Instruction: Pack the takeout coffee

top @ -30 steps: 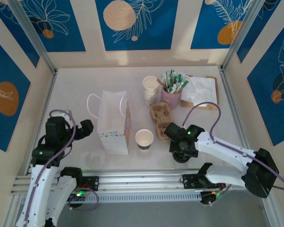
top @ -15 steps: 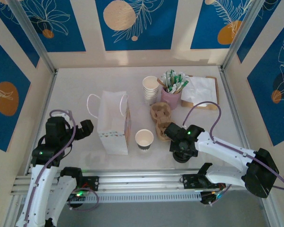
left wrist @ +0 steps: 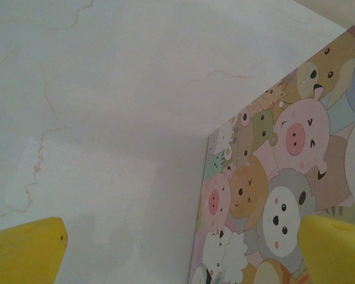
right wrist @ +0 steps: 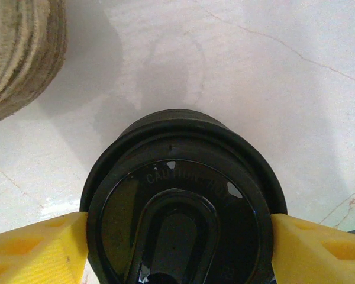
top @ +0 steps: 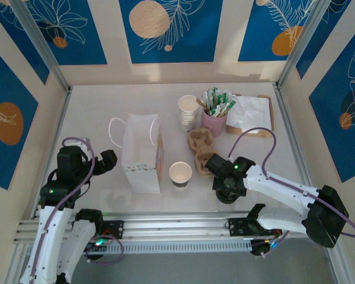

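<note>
My right gripper (top: 227,187) hangs over a stack of black lids (top: 227,198) near the table's front, right of an open paper coffee cup (top: 180,173). In the right wrist view the top black lid (right wrist: 177,195) lies between the yellow fingers (right wrist: 38,251), which touch its rim on both sides; the right gripper (right wrist: 177,239) is shut on it. A white paper bag (top: 141,154) with cartoon animals stands left of the cup. The left gripper (top: 106,160) stays open beside the bag (left wrist: 272,177), its fingertips (left wrist: 26,251) apart over bare table.
A brown cardboard cup carrier (top: 200,147) lies just behind the right gripper, and its edge (right wrist: 18,53) shows close by. Farther back stand a stack of paper cups (top: 188,109), a pink cup of packets (top: 214,118) and napkins on a board (top: 248,113).
The right gripper's jaws have narrowed onto the black lid's rim. The arms and the other things have stayed where they were.
</note>
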You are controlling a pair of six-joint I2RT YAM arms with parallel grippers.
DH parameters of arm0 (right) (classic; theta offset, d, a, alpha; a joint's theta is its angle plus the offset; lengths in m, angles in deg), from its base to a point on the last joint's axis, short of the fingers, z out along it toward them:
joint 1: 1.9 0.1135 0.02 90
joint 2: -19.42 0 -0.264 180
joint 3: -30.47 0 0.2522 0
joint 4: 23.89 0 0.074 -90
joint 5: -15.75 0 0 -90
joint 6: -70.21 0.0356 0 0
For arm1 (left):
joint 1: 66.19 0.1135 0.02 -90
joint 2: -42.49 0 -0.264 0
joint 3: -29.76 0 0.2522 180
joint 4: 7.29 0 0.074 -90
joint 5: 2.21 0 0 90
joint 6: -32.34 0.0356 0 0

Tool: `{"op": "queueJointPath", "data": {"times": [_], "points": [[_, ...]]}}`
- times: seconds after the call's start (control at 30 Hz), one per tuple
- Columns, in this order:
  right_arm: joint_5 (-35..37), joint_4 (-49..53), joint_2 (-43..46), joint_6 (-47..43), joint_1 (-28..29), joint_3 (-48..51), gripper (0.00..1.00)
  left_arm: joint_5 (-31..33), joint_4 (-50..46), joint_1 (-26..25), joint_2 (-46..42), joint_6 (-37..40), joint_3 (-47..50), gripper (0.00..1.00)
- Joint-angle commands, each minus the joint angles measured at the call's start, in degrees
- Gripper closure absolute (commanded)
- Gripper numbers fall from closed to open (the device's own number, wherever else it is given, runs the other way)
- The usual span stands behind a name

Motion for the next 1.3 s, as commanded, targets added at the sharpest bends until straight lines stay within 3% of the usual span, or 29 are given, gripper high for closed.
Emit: {"op": "queueJointPath", "data": {"times": [0.0,0.6,1.27], "points": [[1.35,1.37,0.31,1.42,0.39,-0.24,0.25,-1.04,1.21,0.66,-0.37,0.57,0.49,0.0],[2.49,3.86,10.09,0.28,0.4,-3.31,0.27,-0.87,1.22,0.66,-0.35,0.57,0.49,0.0],[1.61,-1.0,12.48,-11.42,0.63,-11.8,0.28,-0.87,1.12,0.66,-0.41,0.68,0.42,0.0]]}}
